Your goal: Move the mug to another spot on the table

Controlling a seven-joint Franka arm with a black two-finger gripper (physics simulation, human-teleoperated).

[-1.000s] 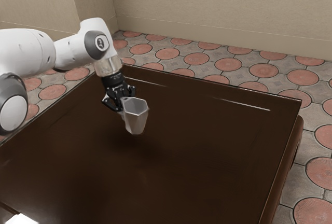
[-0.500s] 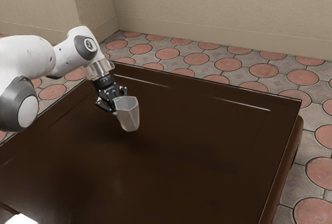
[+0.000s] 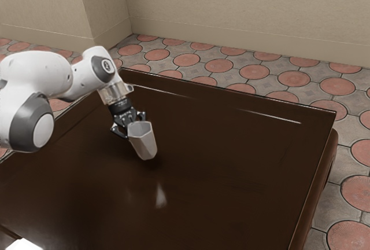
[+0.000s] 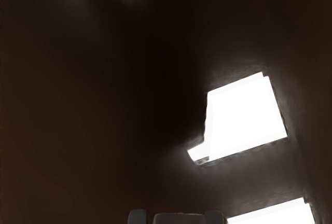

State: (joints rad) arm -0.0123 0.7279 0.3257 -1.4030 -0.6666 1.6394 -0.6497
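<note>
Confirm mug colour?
Plain light grey mug, no pattern; clearest in the exterior view.

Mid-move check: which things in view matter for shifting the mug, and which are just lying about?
Part of the job:
- mug, tilted, held by the hand
- table, where it has to be set down

Just there:
- tiled floor around the table
- wall behind
- light reflections on the tabletop, not objects
</note>
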